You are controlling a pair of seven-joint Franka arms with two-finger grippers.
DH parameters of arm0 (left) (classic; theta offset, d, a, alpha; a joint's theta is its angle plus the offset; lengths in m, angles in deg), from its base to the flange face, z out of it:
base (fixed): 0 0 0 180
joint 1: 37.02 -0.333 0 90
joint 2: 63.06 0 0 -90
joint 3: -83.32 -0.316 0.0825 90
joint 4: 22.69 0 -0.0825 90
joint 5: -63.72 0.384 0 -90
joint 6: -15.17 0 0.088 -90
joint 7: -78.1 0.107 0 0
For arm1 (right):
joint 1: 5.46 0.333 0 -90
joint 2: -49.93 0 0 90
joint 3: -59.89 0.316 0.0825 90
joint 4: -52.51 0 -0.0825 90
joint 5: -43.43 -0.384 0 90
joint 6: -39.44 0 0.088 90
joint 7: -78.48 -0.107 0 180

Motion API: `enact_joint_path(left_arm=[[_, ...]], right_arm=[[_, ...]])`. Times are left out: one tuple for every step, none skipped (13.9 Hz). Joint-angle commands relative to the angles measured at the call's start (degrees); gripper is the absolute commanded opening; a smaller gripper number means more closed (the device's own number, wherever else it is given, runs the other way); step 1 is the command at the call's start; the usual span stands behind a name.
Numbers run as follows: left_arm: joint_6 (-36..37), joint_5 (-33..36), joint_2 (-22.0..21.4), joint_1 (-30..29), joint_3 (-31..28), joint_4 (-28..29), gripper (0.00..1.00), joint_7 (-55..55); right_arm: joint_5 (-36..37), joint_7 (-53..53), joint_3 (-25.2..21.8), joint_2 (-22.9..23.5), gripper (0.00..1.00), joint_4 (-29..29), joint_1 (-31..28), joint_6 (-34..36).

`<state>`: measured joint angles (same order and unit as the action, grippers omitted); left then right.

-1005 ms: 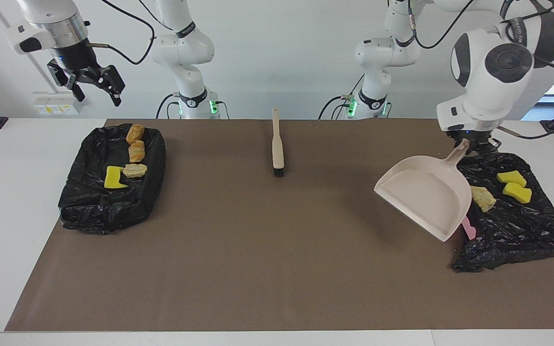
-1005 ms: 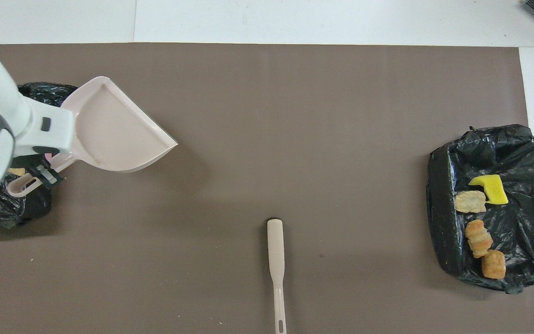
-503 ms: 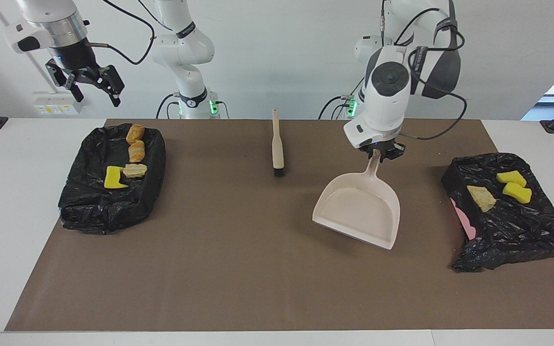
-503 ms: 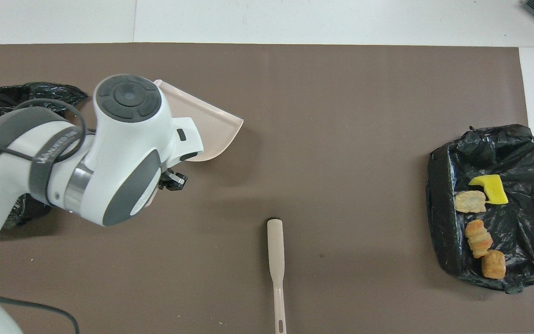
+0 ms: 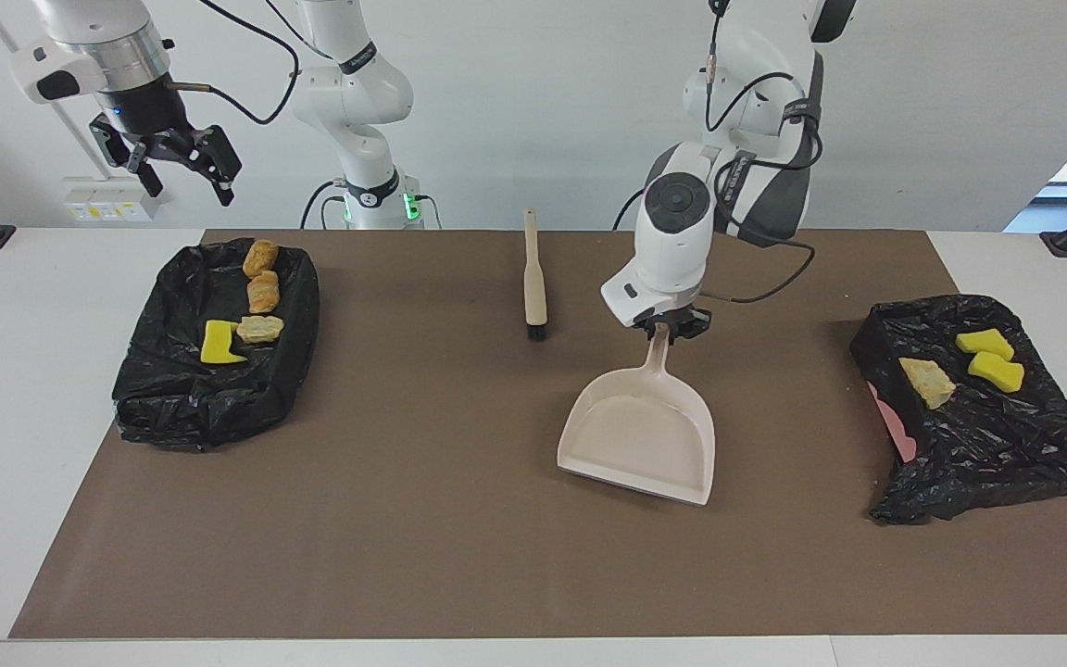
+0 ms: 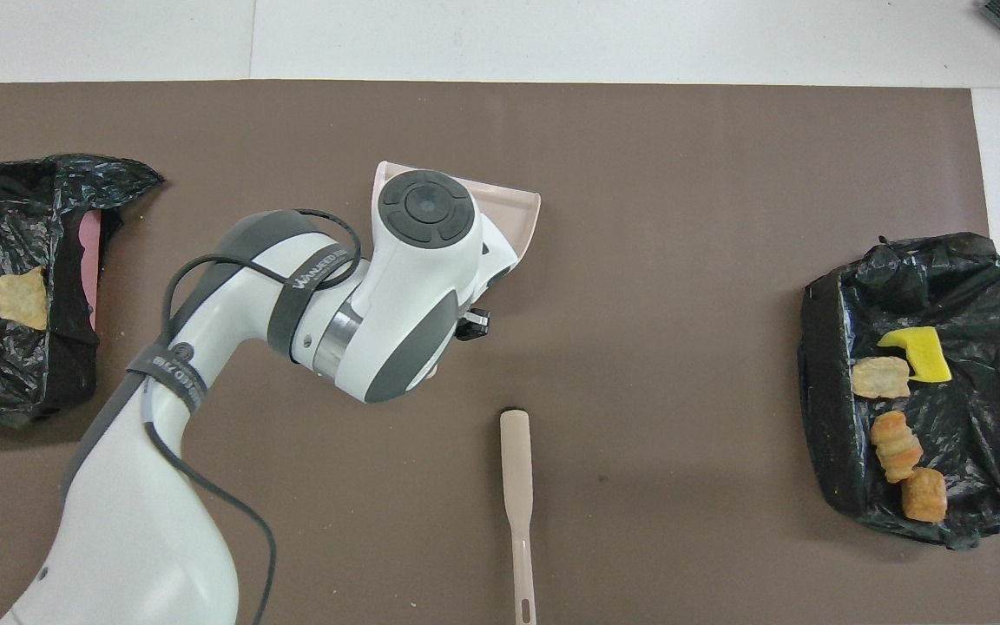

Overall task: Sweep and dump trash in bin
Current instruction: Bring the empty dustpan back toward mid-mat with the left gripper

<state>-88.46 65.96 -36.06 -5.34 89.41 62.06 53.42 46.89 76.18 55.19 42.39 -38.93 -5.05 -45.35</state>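
Note:
My left gripper [image 5: 667,331] is shut on the handle of the empty beige dustpan [image 5: 642,435], which is low over the middle of the mat; in the overhead view the arm hides most of the dustpan [image 6: 513,207]. The black-lined bin [image 5: 987,454] at the left arm's end holds a beige chunk [image 5: 928,382] and two yellow sponges [image 5: 989,356]. The bin [image 5: 182,408] at the right arm's end holds two bread lumps [image 5: 262,274], a beige chunk [image 5: 260,328] and a yellow-green sponge [image 5: 218,342]. My right gripper [image 5: 177,171] is open, high over that end.
A beige brush [image 5: 533,278] lies on the brown mat [image 5: 404,519] nearer to the robots than the dustpan, bristles pointing away from them; it also shows in the overhead view [image 6: 517,486]. A pink wall [image 5: 899,434] shows at the edge of the left arm's bin.
My left arm has carried the dustpan away from the bin at its end to the middle of the mat and lowered it. The right arm has barely moved.

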Motion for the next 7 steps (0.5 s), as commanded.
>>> enact_joint_path(left_arm=[[1.9,-1.3,6.2,3.1,-1.3,-8.9,0.00,-3.3],[1.5,-1.4,6.9,3.6,-1.3,-9.4,0.00,-4.7],[1.0,-1.4,8.1,4.2,-1.3,-10.3,0.00,-7.1],[0.4,-1.4,8.9,4.5,-1.4,-11.0,0.00,-7.9],[-1.3,-1.4,9.0,4.5,-1.3,-11.3,0.00,-8.0],[-3.1,-2.3,9.3,4.5,-1.3,-11.3,0.00,-8.0],[-5.6,-3.8,10.1,4.5,-1.4,-11.3,0.00,-8.1]], right_arm=[[-1.0,1.2,0.4,0.0,1.00,0.7,-1.4,1.6],[-1.0,1.2,0.4,0.0,1.00,0.7,-1.5,1.6],[-1.0,1.2,0.3,-0.1,1.00,0.6,-1.4,1.6],[-1.0,1.2,0.4,-0.5,1.00,0.0,-1.4,1.5],[-1.0,1.2,0.4,-0.6,1.00,-0.3,-1.4,1.3],[-1.0,1.1,0.1,-0.6,1.00,-0.2,-0.7,1.1],[-1.0,0.7,-0.8,-0.7,1.00,-0.1,1.8,1.1]])
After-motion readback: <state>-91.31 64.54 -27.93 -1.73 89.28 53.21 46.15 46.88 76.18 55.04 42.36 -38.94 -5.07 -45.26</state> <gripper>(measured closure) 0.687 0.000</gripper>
